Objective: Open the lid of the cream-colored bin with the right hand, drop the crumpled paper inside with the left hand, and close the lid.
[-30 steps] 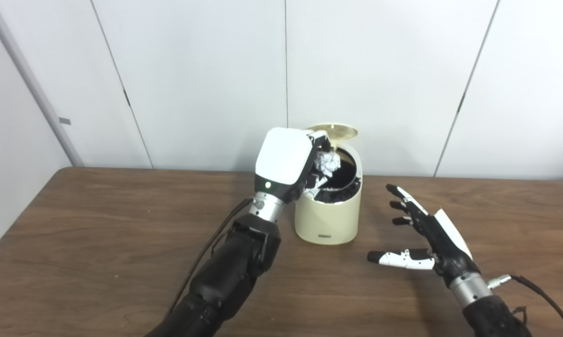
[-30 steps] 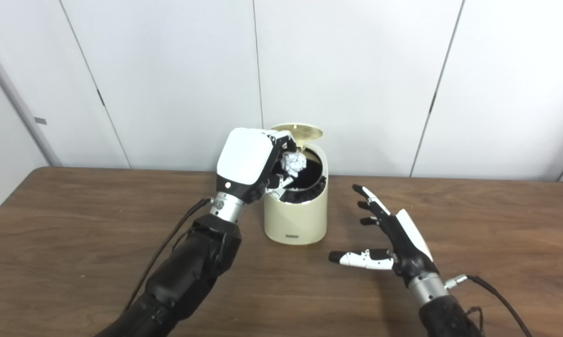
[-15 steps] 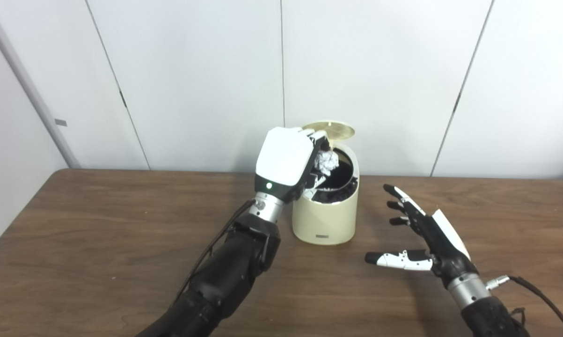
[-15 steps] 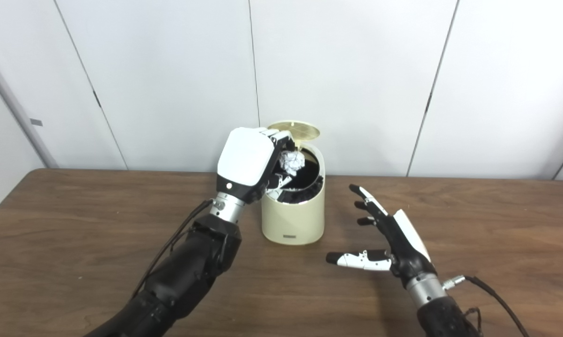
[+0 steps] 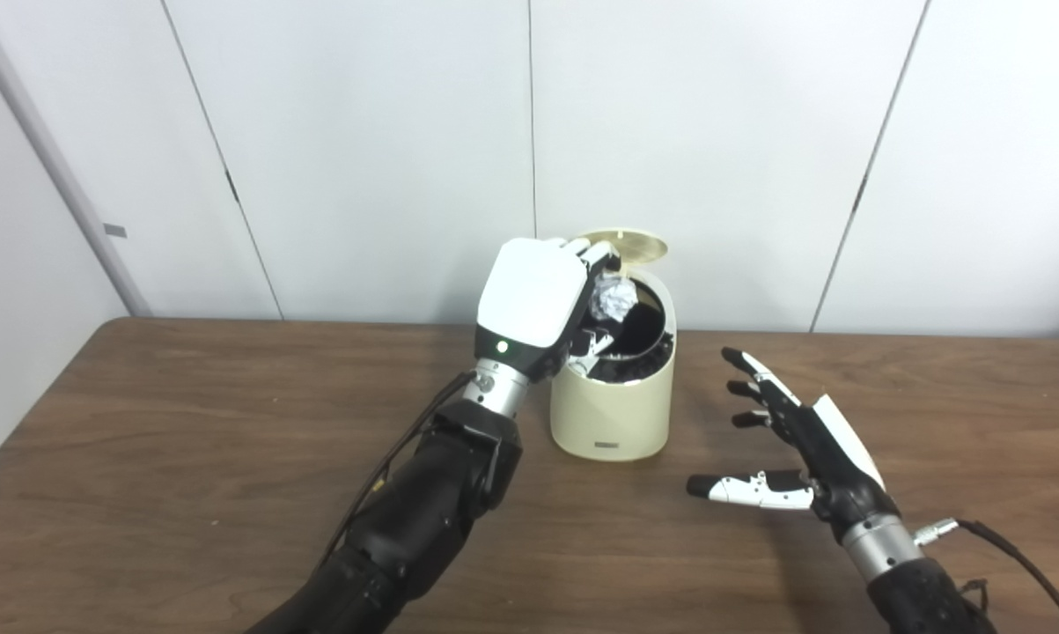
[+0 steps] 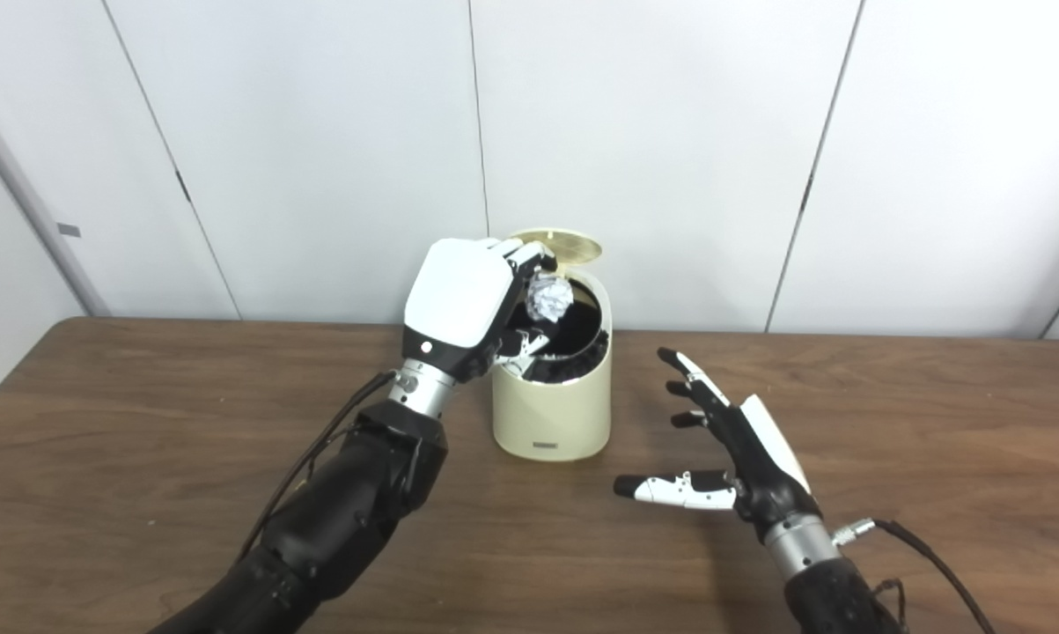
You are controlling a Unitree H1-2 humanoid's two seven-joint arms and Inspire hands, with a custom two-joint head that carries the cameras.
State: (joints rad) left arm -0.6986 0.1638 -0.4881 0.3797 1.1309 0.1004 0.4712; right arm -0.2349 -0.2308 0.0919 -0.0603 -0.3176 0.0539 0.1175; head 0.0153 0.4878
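Cream-colored bin [image 5: 613,405]: a smooth, matte upright cylinder with rounded edges, its long axis vertical, standing on the dark wood-grain counter [image 5: 186,440] near the back edge. Its round lid [image 5: 628,246] is swung up at the rear and lies nearly level above the rim, exposing a dark, glossy black interior; the slanted opening faces up and toward the camera. The crumpled paper [image 6: 550,298], a small, irregular white ball with sharp creases, sits in the fingers [image 6: 529,255] of the left hand [image 5: 533,304], directly over the left part of the opening and just below the lid; those fingers are curled around it. The hand's back is a smooth white shell with a lit dot near the metal wrist. The right hand [image 5: 802,440] hovers to the right of the bin, apart from it, fingers spread and holding nothing. Pale flat wall panels [image 5: 714,132] stand behind.
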